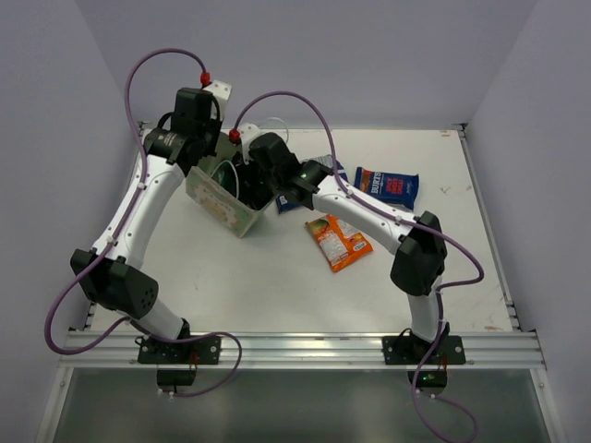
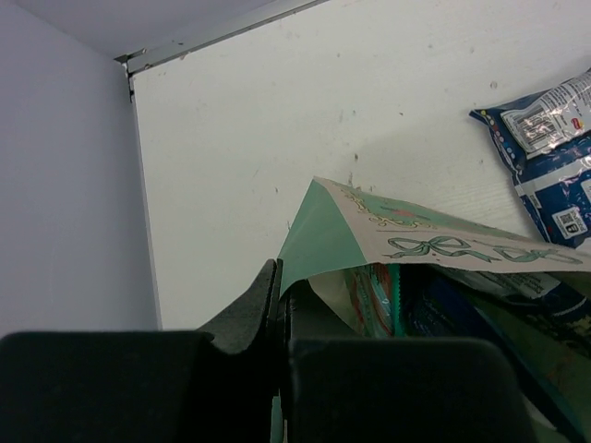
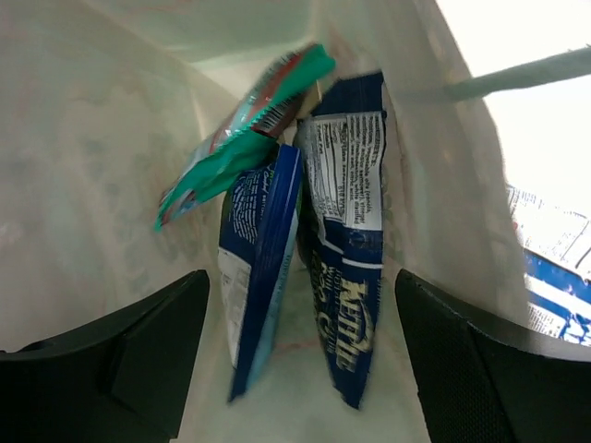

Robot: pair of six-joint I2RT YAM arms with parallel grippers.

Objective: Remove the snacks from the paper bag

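Observation:
The pale green and cream paper bag (image 1: 220, 201) lies tilted on the table at the back left. My left gripper (image 2: 280, 300) is shut on the green edge of the bag's mouth (image 2: 319, 226). My right gripper (image 3: 300, 360) is inside the bag and open, its fingers either side of two dark blue snacks (image 3: 263, 268) (image 3: 346, 258) without touching them. A teal-green packet (image 3: 245, 138) leans deeper in the bag. Outside it, an orange packet (image 1: 338, 242) and a blue-and-white packet (image 1: 386, 185) lie on the table.
Another blue packet (image 1: 285, 204) shows partly under my right arm beside the bag. In the left wrist view one blue packet lies beyond the bag. The table's raised rim (image 1: 388, 127) and the walls close in the back and sides.

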